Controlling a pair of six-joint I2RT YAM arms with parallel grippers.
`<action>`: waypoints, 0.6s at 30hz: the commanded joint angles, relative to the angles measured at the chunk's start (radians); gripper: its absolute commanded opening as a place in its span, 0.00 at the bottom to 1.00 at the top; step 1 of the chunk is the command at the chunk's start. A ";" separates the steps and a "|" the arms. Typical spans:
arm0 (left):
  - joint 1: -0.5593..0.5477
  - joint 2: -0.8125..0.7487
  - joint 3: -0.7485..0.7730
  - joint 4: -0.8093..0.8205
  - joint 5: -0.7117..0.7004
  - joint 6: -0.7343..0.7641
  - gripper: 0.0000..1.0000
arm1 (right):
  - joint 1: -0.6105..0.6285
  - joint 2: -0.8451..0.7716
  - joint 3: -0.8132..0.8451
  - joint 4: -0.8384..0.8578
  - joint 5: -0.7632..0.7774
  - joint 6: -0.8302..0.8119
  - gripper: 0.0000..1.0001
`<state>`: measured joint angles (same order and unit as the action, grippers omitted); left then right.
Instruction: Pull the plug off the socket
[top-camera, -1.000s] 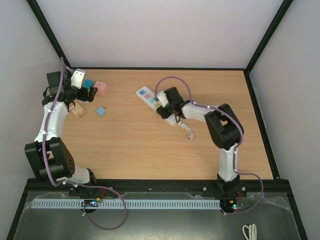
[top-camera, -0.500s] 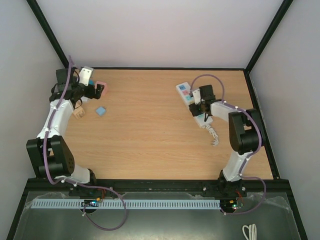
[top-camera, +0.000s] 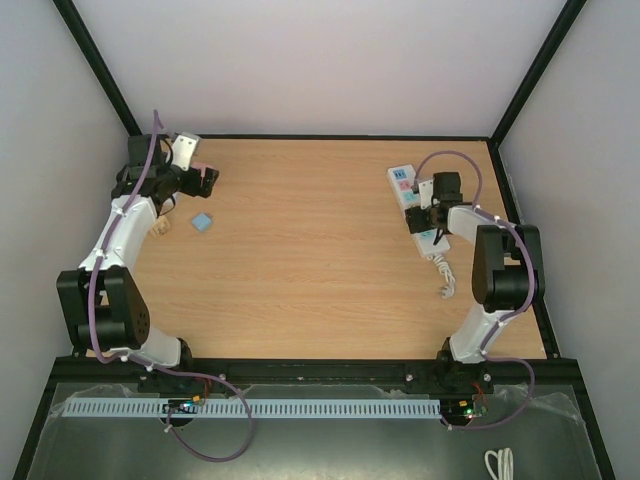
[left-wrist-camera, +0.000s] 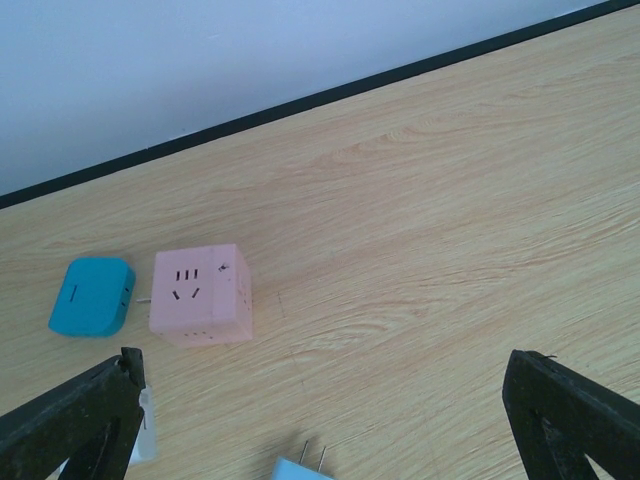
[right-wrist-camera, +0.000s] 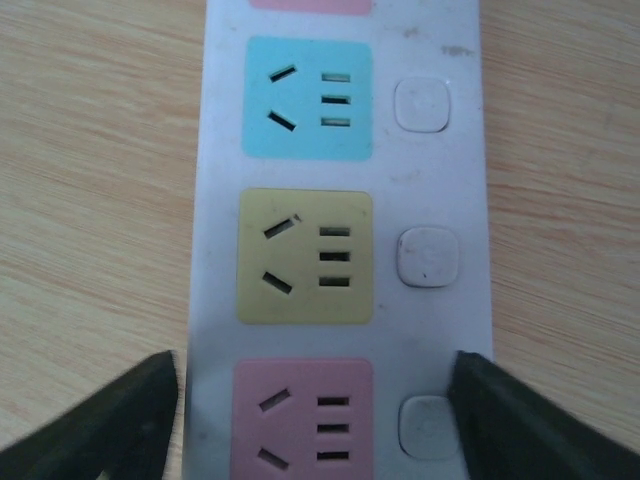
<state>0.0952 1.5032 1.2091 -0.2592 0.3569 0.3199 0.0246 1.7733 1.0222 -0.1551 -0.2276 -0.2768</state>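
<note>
From above, the socket (top-camera: 408, 190) lies at the far right of the desk (top-camera: 300, 290), its white cord (top-camera: 442, 272) trailing back toward the near edge. The right gripper (top-camera: 430, 208) sits low over its middle, which looks meant to pin the strip down. The left gripper (top-camera: 200, 180) hovers at the far left corner, well apart from the socket, with a light-blue plug (top-camera: 202, 221) loose on the wood just beside it.

From the left wrist, the jaws stand wide apart and hold nothing. Beyond them a pink cube adapter (left-wrist-camera: 200, 293) and a blue adapter (left-wrist-camera: 92, 296) rest side by side, with the light-blue plug's prongs just showing at the bottom edge.

From the right wrist, the jaws are clamped across the socket's width, one finger against each long edge. The blue outlet (right-wrist-camera: 308, 97), yellow outlet (right-wrist-camera: 305, 255) and pink outlet (right-wrist-camera: 302, 420) in view are all empty, so the plug is probably already out, though the strip's far end is not shown here. No box or bin appears in any view.
</note>
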 joint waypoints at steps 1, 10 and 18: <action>-0.011 0.012 0.024 0.002 0.002 -0.021 1.00 | -0.028 -0.024 -0.036 -0.079 -0.009 0.014 0.82; -0.012 0.023 0.045 -0.009 0.023 -0.024 1.00 | -0.028 -0.086 0.094 -0.101 -0.118 0.081 0.99; 0.006 0.087 0.154 -0.067 0.057 -0.108 1.00 | -0.028 -0.139 0.259 -0.077 -0.243 0.183 1.00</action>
<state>0.0895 1.5661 1.3151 -0.2977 0.3729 0.2806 0.0002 1.6978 1.2114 -0.2497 -0.3843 -0.1719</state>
